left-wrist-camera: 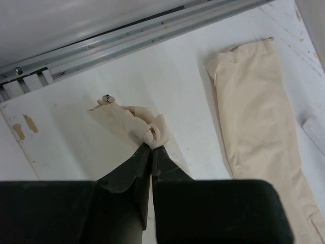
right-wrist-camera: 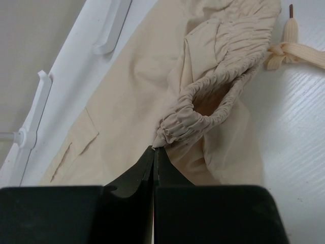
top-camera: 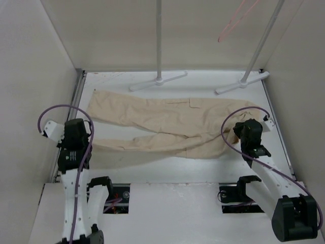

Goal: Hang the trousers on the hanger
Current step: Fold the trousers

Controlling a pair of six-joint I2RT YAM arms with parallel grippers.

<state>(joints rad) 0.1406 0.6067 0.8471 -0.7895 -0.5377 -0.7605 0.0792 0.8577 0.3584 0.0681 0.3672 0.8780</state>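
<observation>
The trousers [top-camera: 167, 122] are soft matt cloth, puckered in places, on a smooth white table [top-camera: 152, 168]; the poles [top-camera: 159, 35] look dull metal.

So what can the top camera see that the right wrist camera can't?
Only the top view shows the thin pink rod hanger hanging up high. Only the right wrist view shows the right claw pinching the gathered waistband up close, plus a knotted drawstring end. Both show the long beige cloth trousers lying on the white table.
</observation>
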